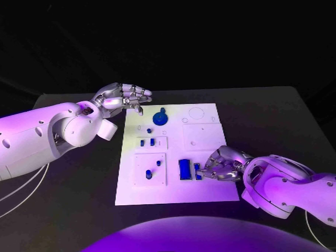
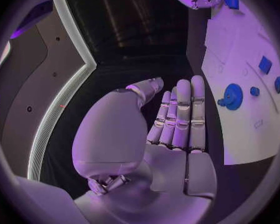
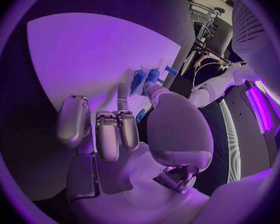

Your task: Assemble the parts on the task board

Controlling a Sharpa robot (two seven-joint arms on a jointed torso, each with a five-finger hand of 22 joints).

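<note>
White task board [image 1: 213, 191] on black table [image 1: 289, 115] — edges maybe parallel.

Lab: black table [image 1: 274, 113], white task board [image 1: 206, 191].

I can read nothing here — no word, number or brand. My task board [image 1: 202, 137] carries faint marks near its recesses, and a small printed patch by the blue gear [image 2: 232, 95] — too blurred to make out.
</note>
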